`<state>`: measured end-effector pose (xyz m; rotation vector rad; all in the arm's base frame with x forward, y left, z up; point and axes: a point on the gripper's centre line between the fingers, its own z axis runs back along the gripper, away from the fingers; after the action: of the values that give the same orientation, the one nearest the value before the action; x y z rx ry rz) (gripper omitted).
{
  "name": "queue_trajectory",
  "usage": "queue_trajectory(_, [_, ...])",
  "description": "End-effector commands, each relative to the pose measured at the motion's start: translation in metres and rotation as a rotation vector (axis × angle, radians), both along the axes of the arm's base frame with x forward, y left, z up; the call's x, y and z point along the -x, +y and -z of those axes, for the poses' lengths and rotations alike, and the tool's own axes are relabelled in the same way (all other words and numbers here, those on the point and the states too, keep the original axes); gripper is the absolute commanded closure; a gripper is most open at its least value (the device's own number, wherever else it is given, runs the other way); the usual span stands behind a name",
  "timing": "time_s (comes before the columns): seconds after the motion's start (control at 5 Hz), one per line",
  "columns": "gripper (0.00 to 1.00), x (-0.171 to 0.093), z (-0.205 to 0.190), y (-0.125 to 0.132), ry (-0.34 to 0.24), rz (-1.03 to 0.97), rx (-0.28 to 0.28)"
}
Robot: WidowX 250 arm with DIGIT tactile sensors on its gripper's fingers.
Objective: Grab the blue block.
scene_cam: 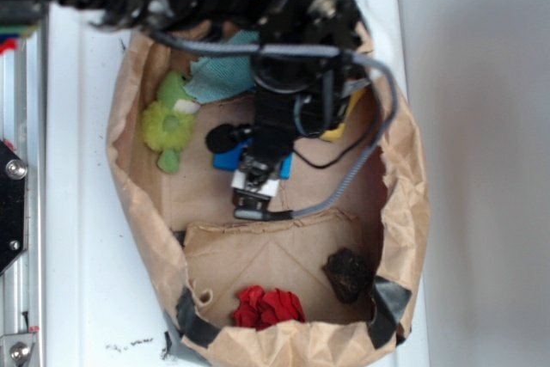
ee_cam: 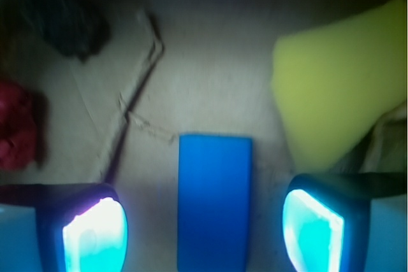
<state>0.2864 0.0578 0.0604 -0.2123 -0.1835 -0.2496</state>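
Claw: the claw (ee_cam: pixel 204 230) is spread wide in the wrist view, one finger (ee_cam: pixel 92 230) at each lower corner, pinching nothing.
Blue block: the blue block (ee_cam: pixel 214 199) lies flat on brown paper, lengthwise between the two fingers, clear of both, its far end reaching a little past them.
Yellow sponge: the yellow sponge (ee_cam: pixel 338 87) sits beyond the block, off to the upper right of the wrist view, apart from it.
Paper bag: in the exterior view an open brown paper bag (scene_cam: pixel 137 178) lies on the white surface (scene_cam: pixel 77 212) and holds every item; the arm reaches down into it.
Other contents: green plush toy (scene_cam: pixel 169 122), pale teal cloth (scene_cam: pixel 219 75), dark brown lump (scene_cam: pixel 348 274), red cloth (scene_cam: pixel 269 305).
Position: the claw hangs over the block near the bag's middle.
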Motion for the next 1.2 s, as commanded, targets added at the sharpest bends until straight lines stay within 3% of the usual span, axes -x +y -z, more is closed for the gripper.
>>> queue_trajectory(0.0, [0.0, -0.009, -0.005, -0.003, -0.071, 0.026, -0.05])
queue_trajectory(0.4, [0.0, -0.017, 0.007, -0.015, -0.068, -0.043, -0.084])
queue_trajectory(1.0, [0.0, -0.017, 0.007, -0.015, -0.068, -0.043, -0.084])
